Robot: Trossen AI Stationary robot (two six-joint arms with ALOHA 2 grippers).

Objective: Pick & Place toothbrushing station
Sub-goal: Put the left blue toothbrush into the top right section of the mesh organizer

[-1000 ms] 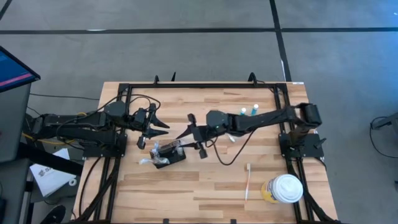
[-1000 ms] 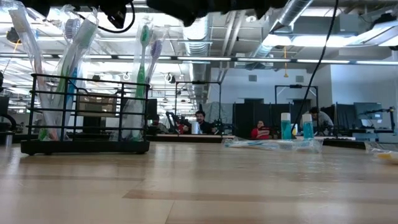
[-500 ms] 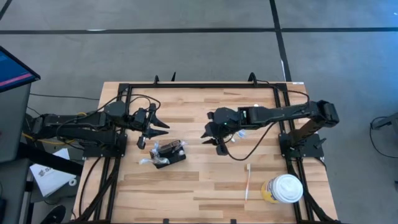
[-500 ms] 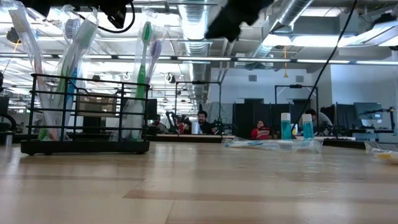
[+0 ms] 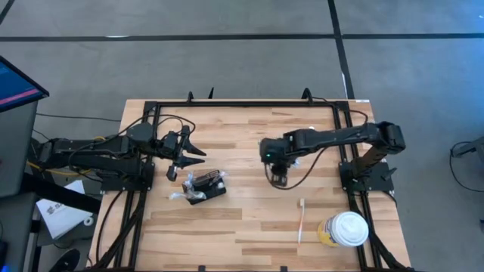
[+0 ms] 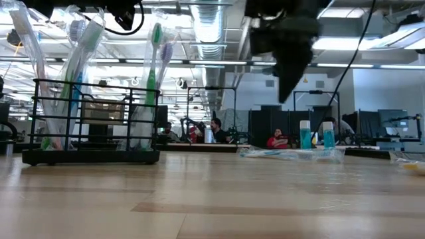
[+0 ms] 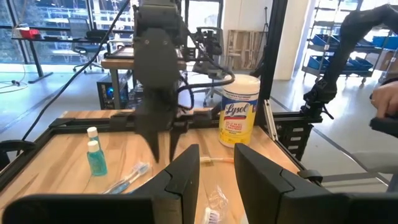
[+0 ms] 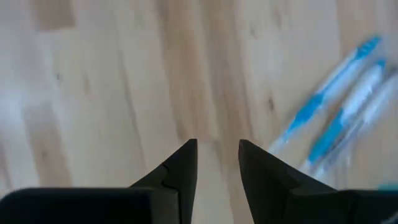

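Observation:
The toothbrushing station (image 5: 206,187), a small black wire holder with several toothbrushes standing in it, rests by its base on the wooden table left of centre; the low view shows the station (image 6: 93,119) upright. My left gripper (image 5: 198,156) hovers level just beyond it toward the far left, open and empty (image 7: 217,168). My right gripper (image 5: 277,180) hangs right of centre, pointing down at bare wood, open with nothing between its fingers (image 8: 217,149). In the low view the right gripper (image 6: 289,73) is well above the table.
Wrapped blue toothbrushes (image 8: 336,124) lie on the table beside my right gripper. A loose toothbrush (image 5: 302,219) and a white-lidded Lysol canister (image 5: 346,229) sit at the near right. Two small blue bottles (image 6: 316,135) stand toward the far right.
My right gripper has pulled away from the station toward the table's right edge and dropped a little. It has tipped from nearly level to pointing down and rolled about its own axis. The station and its toothbrushes have stayed put.

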